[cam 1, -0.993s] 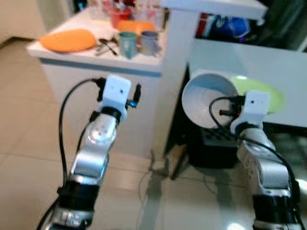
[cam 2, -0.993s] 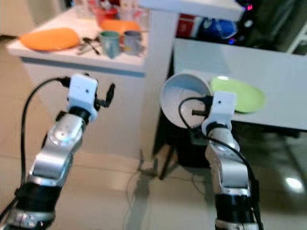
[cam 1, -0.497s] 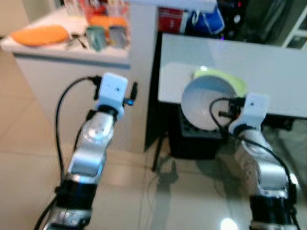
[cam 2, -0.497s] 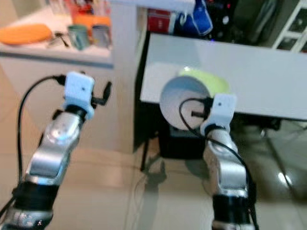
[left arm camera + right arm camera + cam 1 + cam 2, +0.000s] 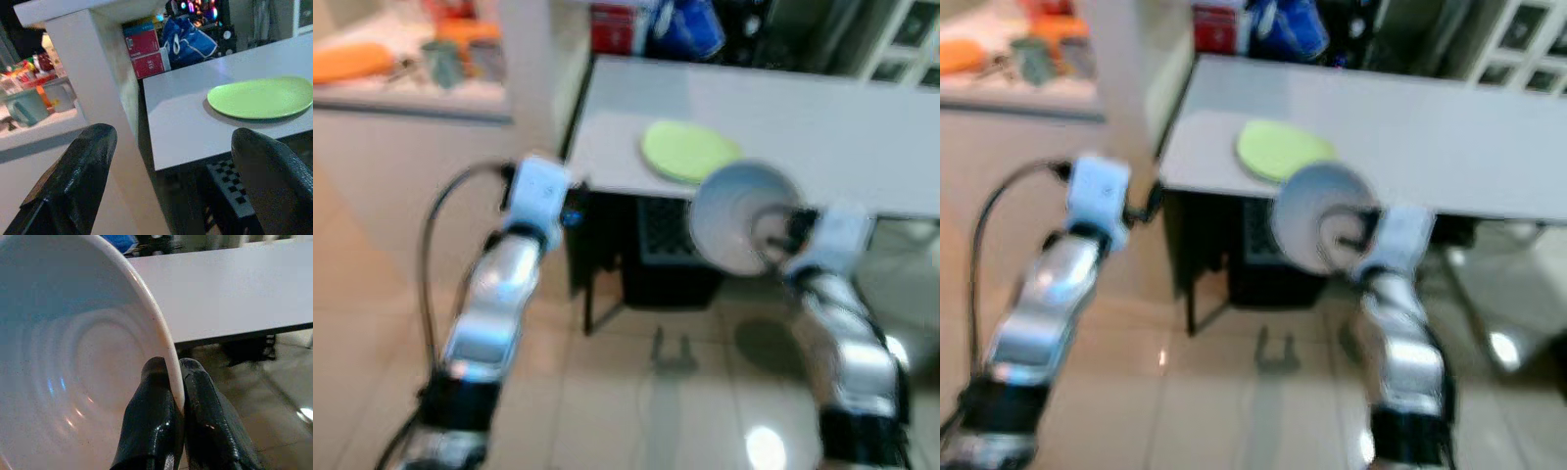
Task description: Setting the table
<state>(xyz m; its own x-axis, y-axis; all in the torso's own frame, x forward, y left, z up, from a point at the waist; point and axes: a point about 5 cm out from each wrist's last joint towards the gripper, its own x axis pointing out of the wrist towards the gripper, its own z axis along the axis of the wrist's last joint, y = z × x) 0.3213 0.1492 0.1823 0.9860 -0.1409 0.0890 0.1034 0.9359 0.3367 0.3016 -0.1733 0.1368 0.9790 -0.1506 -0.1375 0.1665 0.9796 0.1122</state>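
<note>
My right gripper (image 5: 173,387) is shut on the rim of a white bowl (image 5: 739,215), held tilted in the air just in front of the grey table's near edge (image 5: 636,186). A light green plate (image 5: 687,150) lies flat on the table near its front left corner, also seen as the green plate (image 5: 261,97) in the left wrist view. My left gripper (image 5: 166,171) is open and holds nothing; it is raised at the left, short of the table's left corner, with its fingers (image 5: 78,171) spread wide.
A white pillar (image 5: 529,59) stands left of the table. A white counter (image 5: 401,93) at the far left carries an orange plate (image 5: 347,61), cups and other dishes. A dark crate (image 5: 671,259) sits under the table. Tiled floor lies below.
The whole view has swung right and blurred, so the camera has turned toward the grey table. The bowl stays in my right gripper; both arms have moved a little.
</note>
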